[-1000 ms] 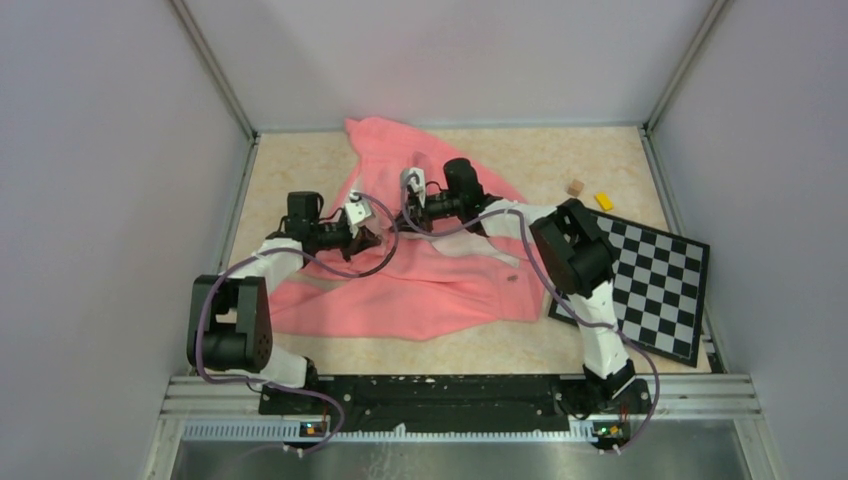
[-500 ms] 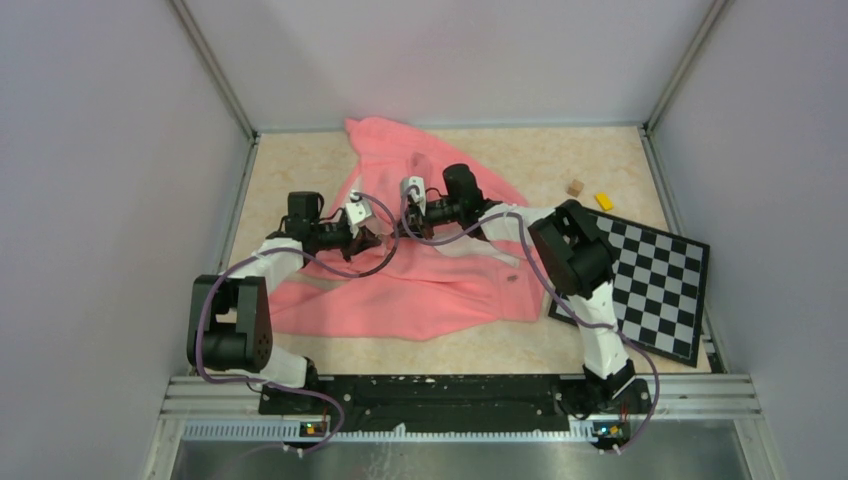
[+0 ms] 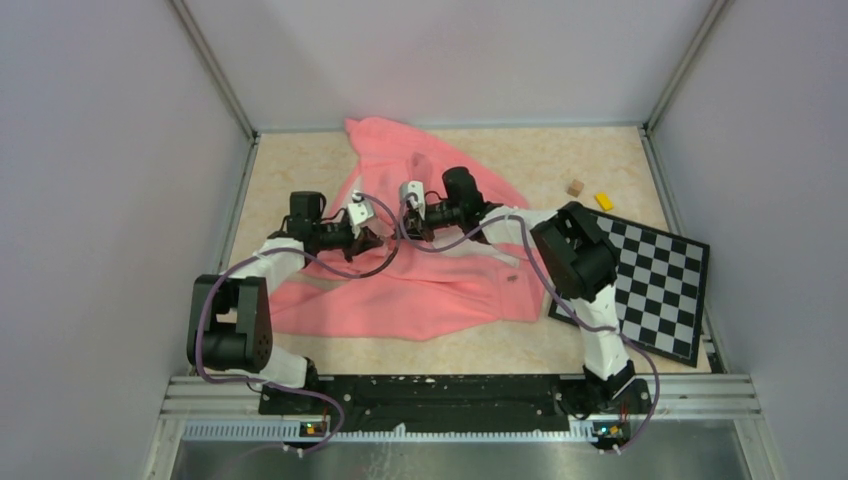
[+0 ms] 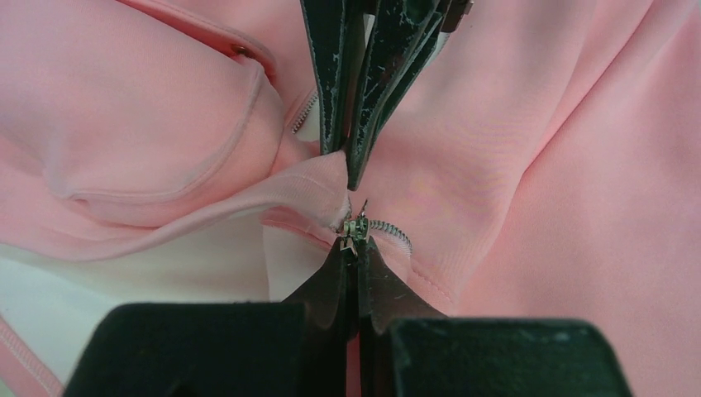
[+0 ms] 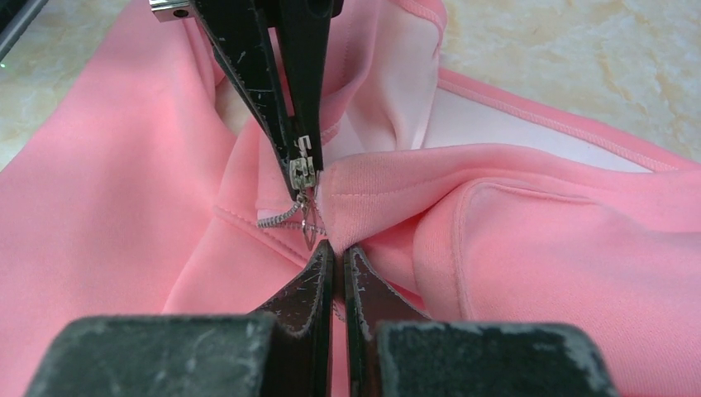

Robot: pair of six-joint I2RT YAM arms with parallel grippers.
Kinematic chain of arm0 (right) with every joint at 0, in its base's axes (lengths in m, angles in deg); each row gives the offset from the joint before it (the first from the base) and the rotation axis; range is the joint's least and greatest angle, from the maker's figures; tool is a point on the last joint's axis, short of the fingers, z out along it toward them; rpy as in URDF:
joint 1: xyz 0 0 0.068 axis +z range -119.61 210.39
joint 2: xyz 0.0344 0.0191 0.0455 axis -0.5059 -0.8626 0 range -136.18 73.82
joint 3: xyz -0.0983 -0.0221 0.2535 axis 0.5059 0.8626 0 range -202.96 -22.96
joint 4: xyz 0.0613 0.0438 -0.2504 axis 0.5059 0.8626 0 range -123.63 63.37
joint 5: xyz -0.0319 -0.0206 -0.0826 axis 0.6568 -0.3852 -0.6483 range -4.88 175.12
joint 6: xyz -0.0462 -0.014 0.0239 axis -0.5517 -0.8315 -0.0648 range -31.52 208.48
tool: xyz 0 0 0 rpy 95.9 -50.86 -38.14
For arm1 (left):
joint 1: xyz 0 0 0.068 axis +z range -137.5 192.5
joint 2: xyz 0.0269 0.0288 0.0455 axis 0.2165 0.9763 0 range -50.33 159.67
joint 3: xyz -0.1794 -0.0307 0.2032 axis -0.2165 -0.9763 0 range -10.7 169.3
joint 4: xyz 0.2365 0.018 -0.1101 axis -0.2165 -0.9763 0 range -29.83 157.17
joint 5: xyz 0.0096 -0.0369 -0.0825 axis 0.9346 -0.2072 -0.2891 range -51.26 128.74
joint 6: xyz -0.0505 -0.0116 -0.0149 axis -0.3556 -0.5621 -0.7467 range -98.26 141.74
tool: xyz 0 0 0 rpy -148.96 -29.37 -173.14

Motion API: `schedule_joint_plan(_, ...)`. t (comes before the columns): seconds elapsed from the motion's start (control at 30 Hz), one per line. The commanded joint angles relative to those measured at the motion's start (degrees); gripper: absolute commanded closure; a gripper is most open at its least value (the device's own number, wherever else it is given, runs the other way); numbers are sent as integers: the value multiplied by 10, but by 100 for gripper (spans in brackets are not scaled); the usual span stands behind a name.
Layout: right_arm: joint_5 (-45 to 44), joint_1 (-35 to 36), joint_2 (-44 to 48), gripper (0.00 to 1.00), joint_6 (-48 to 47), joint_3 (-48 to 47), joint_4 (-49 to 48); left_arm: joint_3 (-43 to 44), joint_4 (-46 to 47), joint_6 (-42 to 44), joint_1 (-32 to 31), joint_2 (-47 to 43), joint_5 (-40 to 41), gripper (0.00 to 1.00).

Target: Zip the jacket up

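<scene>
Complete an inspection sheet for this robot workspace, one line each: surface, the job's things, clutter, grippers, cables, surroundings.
Surface: beige marbled tabletop, partly covered.
Job's things: pink jacket lying crumpled, front open, pale lining showing; zipper slider between the two grippers.
Clutter: brown block, yellow block and checkerboard at the right.
Grippers: left gripper shut on the zipper slider; right gripper shut on the jacket's edge beside it.
Cables: purple cables loop along both arms.
Surroundings: plain pale walls; metal rail at the near edge.
</scene>
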Motion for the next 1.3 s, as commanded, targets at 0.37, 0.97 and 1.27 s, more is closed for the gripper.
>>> schedule_joint_plan(0.37, -5, 16, 53, 100, -8, 18, -65, 34, -19, 6, -12, 36, -25, 100)
schedule_joint_plan(0.97, -24, 3, 64, 100, 8, 69, -121, 0, 9, -3, -13, -13, 18, 100)
schedule_joint_plan(1.27, -32, 3, 60, 100, -2, 69, -112, -1, 6, -1, -13, -18, 21, 100)
